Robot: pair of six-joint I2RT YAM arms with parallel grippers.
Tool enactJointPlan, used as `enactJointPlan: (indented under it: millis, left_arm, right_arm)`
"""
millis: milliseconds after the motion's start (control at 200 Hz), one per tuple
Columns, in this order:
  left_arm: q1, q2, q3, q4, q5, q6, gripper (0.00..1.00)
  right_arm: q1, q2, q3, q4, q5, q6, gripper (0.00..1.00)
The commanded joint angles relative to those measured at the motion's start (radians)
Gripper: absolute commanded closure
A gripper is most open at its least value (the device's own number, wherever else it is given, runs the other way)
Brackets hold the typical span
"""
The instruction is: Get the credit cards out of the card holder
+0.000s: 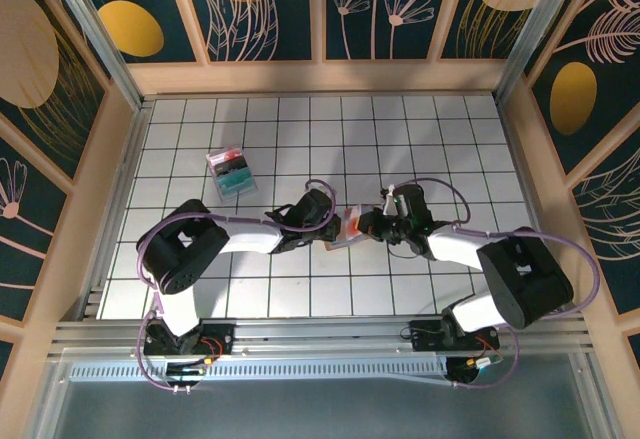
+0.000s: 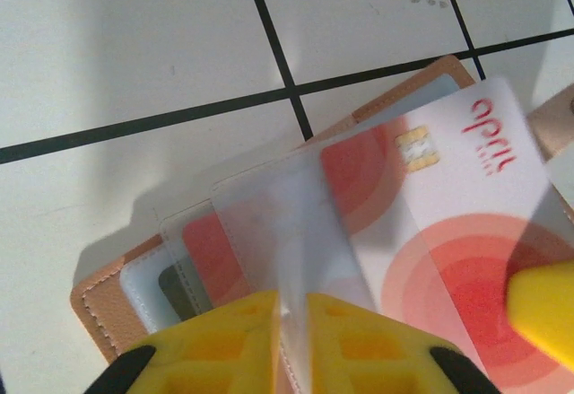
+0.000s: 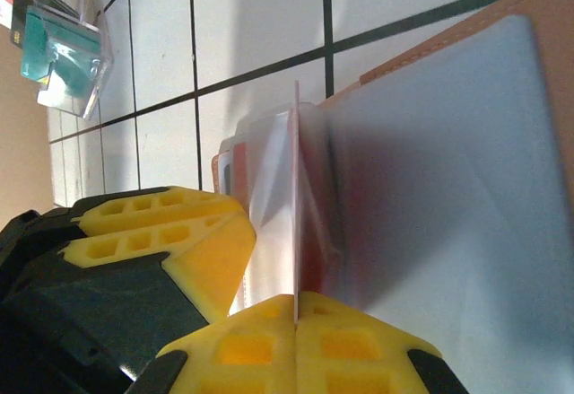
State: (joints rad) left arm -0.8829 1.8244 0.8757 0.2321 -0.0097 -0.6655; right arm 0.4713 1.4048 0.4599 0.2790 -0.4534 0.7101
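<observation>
I judge the job well under way, with another extraction in progress. My right gripper [image 3: 296, 349] is clenched on the edge of a red-and-white credit card [image 2: 448, 232], which lies half over the open card holder [image 2: 99, 300] at the middle of the tabletop [image 1: 450, 139], not yet clear of it. My left gripper [image 2: 291, 340] is letting go of what looks like a clear sleeve [image 2: 269, 223] of the holder, apparently after bracing it. Beneath that sleeve I can see a red card [image 2: 211, 250] and a dark card [image 2: 175, 291] sitting in the pockets, so at least those two are left. I see no card lying loose on the tabletop.

The tabletop is white with a black grid. A clear plastic box [image 1: 230, 170] sits well apart, toward the far left. Around it stand dark teal panels [image 1: 265, 9] with gold and pink plant prints in pale wooden frames. A metal rail [image 1: 320, 337] carries both arm bases at the near edge.
</observation>
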Motion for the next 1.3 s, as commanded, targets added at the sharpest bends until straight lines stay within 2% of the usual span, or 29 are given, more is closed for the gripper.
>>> enactJointPlan:
  millis: [0, 60, 220, 365, 576, 681, 876, 1006, 1146, 1296]
  left_arm:
    - [-0.002, -0.032, -0.02, -0.098, -0.024, 0.02, 0.77]
    - [-0.002, -0.049, -0.013, -0.104, -0.031, 0.026, 0.73]
    - [-0.002, -0.105, 0.02, -0.124, -0.041, 0.064, 0.53]
    - [0.005, -0.194, 0.064, -0.173, -0.082, 0.132, 0.29]
    - [0.043, -0.283, 0.124, -0.225, -0.006, 0.272, 0.16]
    - [0.064, -0.321, 0.158, -0.255, 0.053, 0.387, 0.15]
    - [0.118, -0.345, 0.211, -0.311, 0.263, 0.581, 0.17]
    - [0.124, -0.333, 0.252, -0.393, 0.353, 0.719, 0.19]
    - [0.129, -0.335, 0.259, -0.435, 0.402, 0.841, 0.22]
    - [0.149, -0.327, 0.286, -0.471, 0.47, 0.91, 0.28]
  right_arm:
    - [-0.007, -0.073, 0.037, -0.108, 0.106, -0.072, 1.0]
    - [-0.01, -0.109, 0.039, -0.138, 0.125, -0.103, 1.0]
    - [-0.012, -0.209, 0.038, -0.186, 0.148, -0.199, 1.0]
    - [-0.012, -0.308, 0.026, -0.195, 0.15, -0.281, 1.0]
    - [-0.01, -0.41, 0.02, -0.182, 0.044, -0.379, 1.0]
    - [-0.001, -0.445, 0.027, -0.187, -0.009, -0.43, 1.0]
    - [0.022, -0.464, 0.062, -0.213, -0.088, -0.509, 1.0]
    - [0.038, -0.456, 0.098, -0.251, -0.136, -0.563, 1.0]
    - [0.048, -0.456, 0.118, -0.244, -0.192, -0.588, 1.0]
    - [0.067, -0.439, 0.138, -0.242, -0.236, -0.606, 1.0]
